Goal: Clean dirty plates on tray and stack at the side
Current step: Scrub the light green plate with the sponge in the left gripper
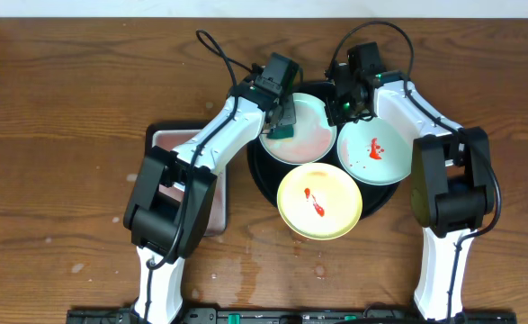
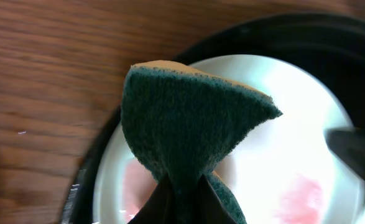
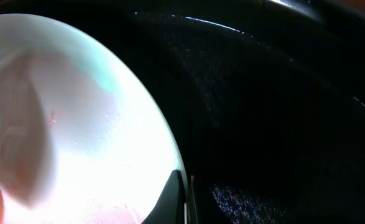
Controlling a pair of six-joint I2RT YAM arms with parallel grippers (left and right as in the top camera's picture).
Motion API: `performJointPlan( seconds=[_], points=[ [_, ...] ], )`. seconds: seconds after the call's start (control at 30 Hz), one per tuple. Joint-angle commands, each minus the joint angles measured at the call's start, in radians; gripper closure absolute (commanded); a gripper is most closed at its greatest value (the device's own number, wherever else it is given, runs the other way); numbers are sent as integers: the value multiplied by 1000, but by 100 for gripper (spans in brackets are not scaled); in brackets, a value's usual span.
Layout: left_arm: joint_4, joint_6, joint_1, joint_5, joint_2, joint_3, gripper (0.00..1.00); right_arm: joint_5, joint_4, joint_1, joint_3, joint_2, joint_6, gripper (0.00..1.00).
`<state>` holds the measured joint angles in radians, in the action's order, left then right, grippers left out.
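Wiping in progress, by the look of it, and at an early stage.

- Tray (image 1: 262, 175): mid-width on the tabletop, nearer the far edge. All three plates are on it; none is stacked at the side.
- Back mint plate (image 1: 310, 144): lies on the tray's far-left part. Pale pink smears are spread thin across it in the left wrist view. It is partly wiped, I judge, not clean.
- Left fingers (image 1: 282, 124): closed tight on a green sponge (image 2: 188, 124), which hangs over this plate near its left rim. I cannot tell whether it touches.
- Right fingers (image 3: 185, 198): drawn almost together at the same plate's rim on its far-right side, apparently pinching it to steady it.
- Second mint plate (image 1: 374, 153): on the tray's right side, toward the right edge of the tabletop. Its red sauce marks are sharp and untouched.
- Yellow plate (image 1: 319, 202): on the tray's near side, overhanging the rim toward the near edge. Its red streak is intact.
- Small rectangular tray (image 1: 219, 193): just left of the big tray, under the left arm.

Left to do: finish this plate, wipe the other two, stack all three.
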<state>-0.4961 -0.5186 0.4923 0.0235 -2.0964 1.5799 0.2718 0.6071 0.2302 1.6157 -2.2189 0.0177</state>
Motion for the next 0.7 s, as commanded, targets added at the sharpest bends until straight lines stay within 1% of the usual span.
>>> performJointPlan(
  seconds=[0.0, 0.07, 0.33, 0.47, 0.67],
  points=[
    [7, 14, 28, 70, -11, 23, 93, -6, 2, 0, -3, -5, -21, 99],
    [11, 13, 47, 71, -12, 23, 93, -6, 2, 0, -3, -5, -21, 99],
    [22, -87, 60, 72, -71, 19, 93, -6, 6, 0, -3, -5, -21, 99],
    [22, -87, 43, 62, -80, 17, 93, -6, 7, 0, -3, -5, -21, 99],
    [-5, -42, -19, 17, -80, 18, 93, -6, 13, 0, -3, -5, -20, 99]
  ],
)
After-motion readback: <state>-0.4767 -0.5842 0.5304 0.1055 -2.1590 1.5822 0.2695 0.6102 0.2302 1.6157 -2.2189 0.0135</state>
